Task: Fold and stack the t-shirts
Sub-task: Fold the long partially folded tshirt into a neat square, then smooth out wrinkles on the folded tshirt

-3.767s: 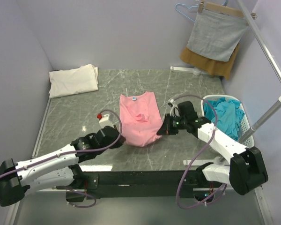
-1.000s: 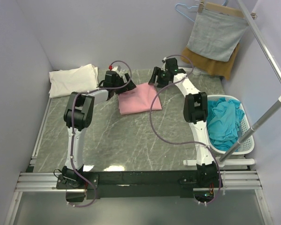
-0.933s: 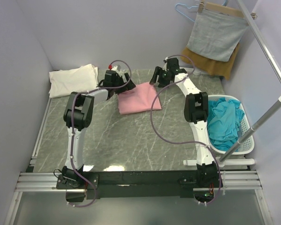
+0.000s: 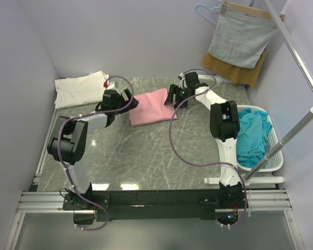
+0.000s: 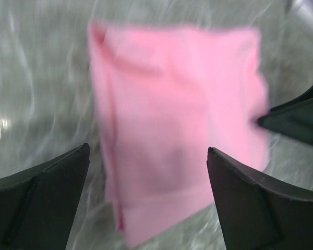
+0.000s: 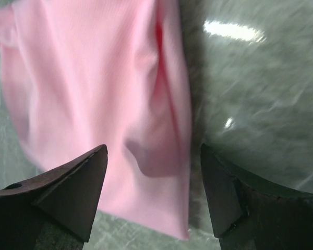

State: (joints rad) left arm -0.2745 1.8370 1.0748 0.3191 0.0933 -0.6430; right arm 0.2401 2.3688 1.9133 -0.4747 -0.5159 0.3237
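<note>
Pink t-shirt (image 4: 153, 107) folded, far centre; cream t-shirt (image 4: 81, 88) folded, far-left corner; teal t-shirts (image 4: 248, 136) crumpled in basket (image 4: 270, 133).

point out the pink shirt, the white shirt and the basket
pink shirt (image 4: 152, 107): top view, middle of the folded cloth
white shirt (image 4: 81, 88): top view, middle of the folded cloth
basket (image 4: 253, 108): top view, far rim

A grey marbled table (image 4: 135, 151) is carrying three things: a folded pink t-shirt (image 4: 152, 107) is lying near the middle of its far edge, a folded cream-white t-shirt (image 4: 81, 88) is resting in its far left corner, and a white basket (image 4: 272, 134) is sitting at its right edge.
</note>
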